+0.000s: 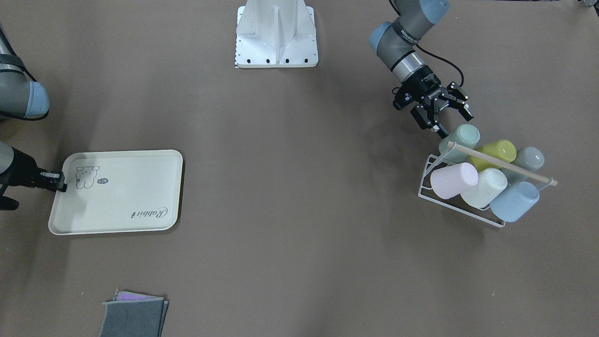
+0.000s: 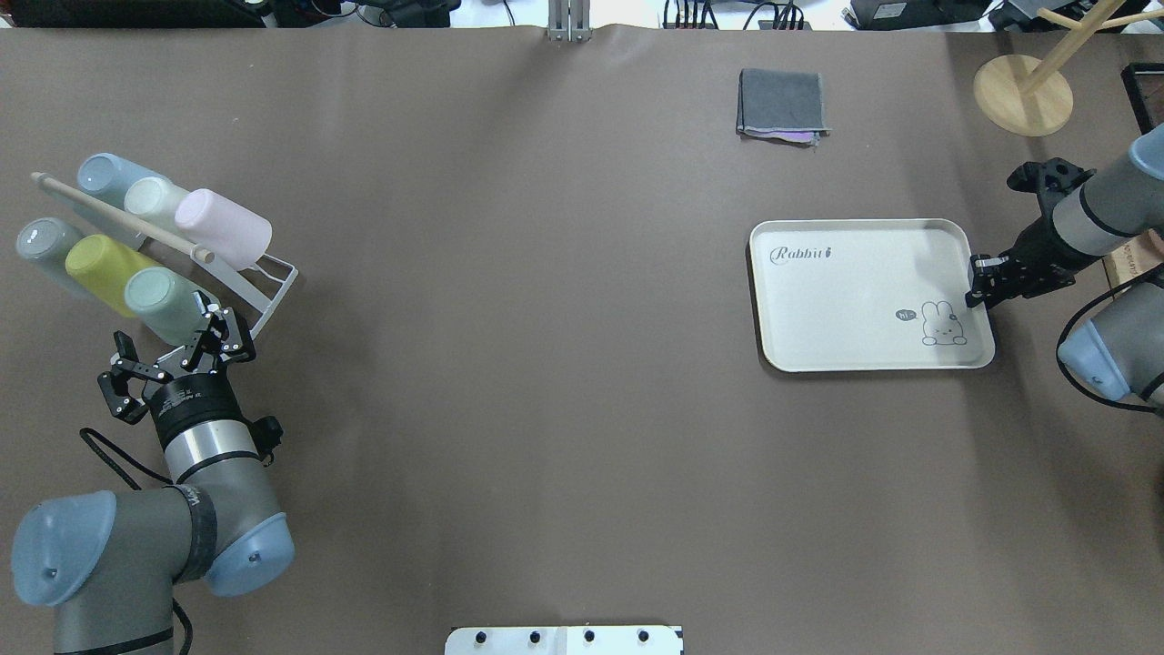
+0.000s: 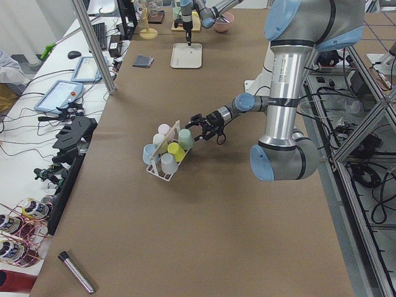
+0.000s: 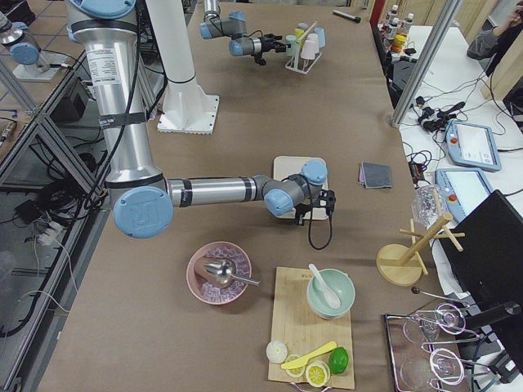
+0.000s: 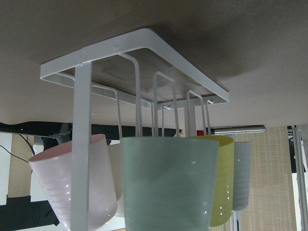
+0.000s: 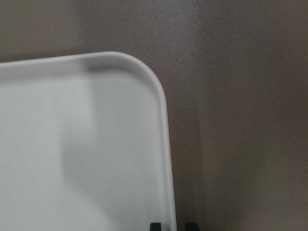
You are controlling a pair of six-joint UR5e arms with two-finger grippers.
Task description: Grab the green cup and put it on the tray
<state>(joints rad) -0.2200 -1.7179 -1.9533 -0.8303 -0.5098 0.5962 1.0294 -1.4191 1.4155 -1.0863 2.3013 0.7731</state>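
Observation:
The green cup hangs upside down on a white wire rack, at the rack's end nearest my left arm; it also shows in the overhead view and fills the left wrist view. My left gripper is open just behind the cup's base, its fingers spread and apart from the cup. The cream tray lies flat on the other side of the table. My right gripper is partly open around the tray's rim near the bear drawing.
The rack also holds pink, cream, blue, yellow-green and grey-blue cups under a wooden bar. A folded grey cloth lies beyond the tray. A wooden stand is at the far right.

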